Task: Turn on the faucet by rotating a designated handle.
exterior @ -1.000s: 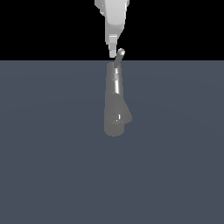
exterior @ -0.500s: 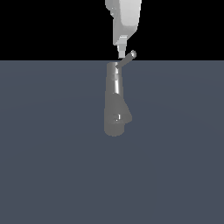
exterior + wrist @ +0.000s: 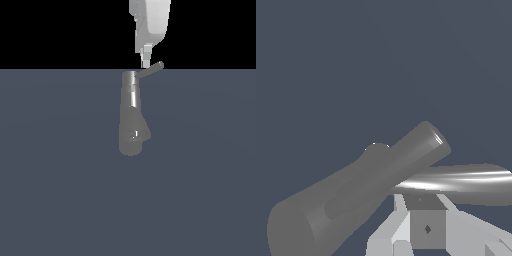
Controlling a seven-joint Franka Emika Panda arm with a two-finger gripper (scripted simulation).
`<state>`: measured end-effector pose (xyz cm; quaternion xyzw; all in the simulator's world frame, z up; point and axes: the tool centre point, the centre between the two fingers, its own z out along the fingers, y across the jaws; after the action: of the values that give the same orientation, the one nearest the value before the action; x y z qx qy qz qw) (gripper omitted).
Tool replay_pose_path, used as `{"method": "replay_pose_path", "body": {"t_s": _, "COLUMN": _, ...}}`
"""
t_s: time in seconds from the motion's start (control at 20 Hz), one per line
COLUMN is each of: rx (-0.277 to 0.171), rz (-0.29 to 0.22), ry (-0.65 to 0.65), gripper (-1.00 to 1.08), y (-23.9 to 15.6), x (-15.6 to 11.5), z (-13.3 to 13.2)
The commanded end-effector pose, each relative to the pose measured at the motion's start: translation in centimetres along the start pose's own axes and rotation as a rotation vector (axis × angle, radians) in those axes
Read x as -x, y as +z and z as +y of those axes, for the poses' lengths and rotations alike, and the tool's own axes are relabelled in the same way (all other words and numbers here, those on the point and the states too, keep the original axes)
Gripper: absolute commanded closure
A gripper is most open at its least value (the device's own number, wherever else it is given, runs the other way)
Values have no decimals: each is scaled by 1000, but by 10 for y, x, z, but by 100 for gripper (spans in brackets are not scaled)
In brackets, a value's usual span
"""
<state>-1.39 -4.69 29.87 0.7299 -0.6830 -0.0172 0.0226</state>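
Jaws' spread cannot be told; gripper [image 3: 145, 62] sits against the handle [image 3: 150, 70], a slim, straight, glossy grey rod.

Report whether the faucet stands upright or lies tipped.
Upright: in the exterior view the faucet body rises from the floor, its handle angling off the cap.

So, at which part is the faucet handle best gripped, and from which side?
Probably near the free end of the handle, the thin rod jutting toward the exterior view's right from the faucet cap. Come from above, where the claw hangs; the tip gives most leverage.
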Motion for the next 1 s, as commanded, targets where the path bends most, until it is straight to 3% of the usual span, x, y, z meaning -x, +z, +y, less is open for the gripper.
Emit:
{"method": "replay_pose_path", "body": {"t_s": 0.0, "rx": 1, "rz": 2, "ry": 5, "gripper": 108, "y": 5, "x": -7, "z": -4}}
{"method": "replay_pose_path", "body": {"t_s": 0.95, "rx": 4, "rz": 3, "ry": 20, "gripper": 108, "y": 16, "x": -45, "z": -26}}
